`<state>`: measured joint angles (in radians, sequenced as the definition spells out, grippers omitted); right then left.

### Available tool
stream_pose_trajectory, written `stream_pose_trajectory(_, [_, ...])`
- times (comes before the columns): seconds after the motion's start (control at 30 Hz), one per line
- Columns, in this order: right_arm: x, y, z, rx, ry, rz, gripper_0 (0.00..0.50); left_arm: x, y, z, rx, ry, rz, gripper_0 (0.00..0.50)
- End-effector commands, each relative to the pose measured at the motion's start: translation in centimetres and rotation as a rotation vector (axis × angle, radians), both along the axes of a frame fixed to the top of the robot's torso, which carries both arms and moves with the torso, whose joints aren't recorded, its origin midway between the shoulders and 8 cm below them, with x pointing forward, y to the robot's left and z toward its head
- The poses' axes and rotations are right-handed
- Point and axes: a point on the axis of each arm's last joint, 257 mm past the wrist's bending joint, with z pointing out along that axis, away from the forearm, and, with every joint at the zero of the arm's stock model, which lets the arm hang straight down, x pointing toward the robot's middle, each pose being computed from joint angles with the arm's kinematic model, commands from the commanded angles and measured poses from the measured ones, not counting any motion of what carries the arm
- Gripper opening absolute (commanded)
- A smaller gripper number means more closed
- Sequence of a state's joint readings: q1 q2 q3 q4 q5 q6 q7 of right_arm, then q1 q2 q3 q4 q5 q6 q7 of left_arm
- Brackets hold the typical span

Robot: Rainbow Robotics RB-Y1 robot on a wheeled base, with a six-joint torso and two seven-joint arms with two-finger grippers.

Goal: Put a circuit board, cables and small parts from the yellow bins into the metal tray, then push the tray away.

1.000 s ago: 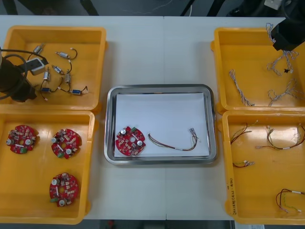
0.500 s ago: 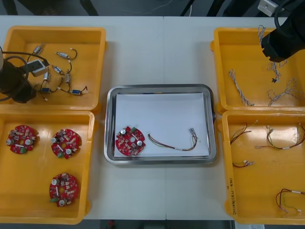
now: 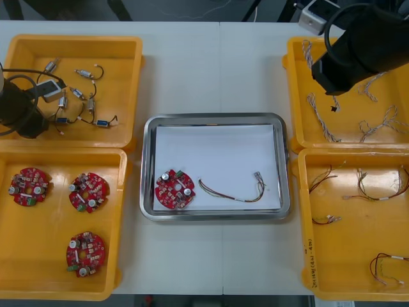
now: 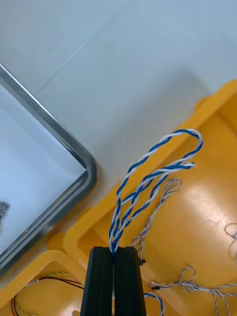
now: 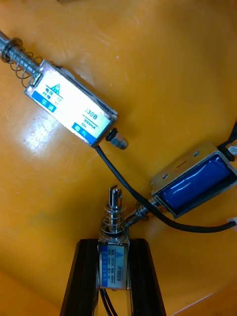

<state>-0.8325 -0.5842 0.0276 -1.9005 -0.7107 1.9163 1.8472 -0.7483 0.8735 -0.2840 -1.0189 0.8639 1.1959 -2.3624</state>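
Nearest you, the metal tray [image 3: 214, 118] held a circuit board [image 3: 174, 189] and a red and yellow cable [image 3: 233, 192]. Farther off, your left jaws were clamped on a small metal part [image 5: 114, 256] low in the far left yellow bin [image 3: 77, 39]. Your right jaws pinched a twisted blue and white cable [image 4: 148, 187] above the far right bin [image 3: 291, 96] at its rim. I judged this the carry; next, swing over the tray and release.

The surface [image 3: 192, 70] is pale and plain. A thin seam [image 3: 219, 70] runs across it from the far edge toward the near one, about midway along its width. Past the surface's far edge lies dark floor [image 3: 172, 9], with dark slanted struts [image 3: 120, 9] and a thin pale cord [image 3: 214, 9] trailing there.
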Motion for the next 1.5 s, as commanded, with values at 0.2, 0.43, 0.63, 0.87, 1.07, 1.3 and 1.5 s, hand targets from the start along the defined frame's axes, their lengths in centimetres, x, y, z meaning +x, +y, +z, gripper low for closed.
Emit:
stream_pose_trajectory(0.2, [-2.8, 5.1, -1.9, -0.137, 0.044, 0.264, 0.000, 0.3, 1.3, 6.8, 0.010, -0.003, -0.012, 0.000])
stream_pose_trajectory(0.43, [-3.5, 4.5, -2.5, -0.245, 0.054, 0.387, 0.000, 0.1, 0.2, 9.7, -0.035, -0.008, 0.025, 0.000])
stream_pose_trajectory(0.63, [-3.7, 3.9, -3.4, -0.319, 0.068, 0.444, 0.000, -1.1, -1.9, 12.1, -0.021, -0.002, 0.108, 0.000])
stream_pose_trajectory(0.87, [-4.3, 3.7, -4.8, -0.422, 0.107, 0.476, 0.000, -3.1, -5.8, 13.7, -0.064, 0.022, 0.184, 0.000])
stream_pose_trajectory(1.07, [-4.9, 4.3, -5.3, -0.429, 0.125, 0.511, 0.000, -4.4, -8.8, 15.0, -0.087, 0.021, 0.216, 0.000])
stream_pose_trajectory(1.3, [-5.4, 4.7, -5.5, -0.417, 0.140, 0.536, 0.000, -5.6, -14.2, 16.0, -0.136, -0.008, 0.206, 0.000])
stream_pose_trajectory(1.5, [-5.0, 4.3, -5.4, -0.428, 0.128, 0.520, 0.000, -5.9, -20.1, 17.5, -0.221, -0.081, 0.152, 0.000])
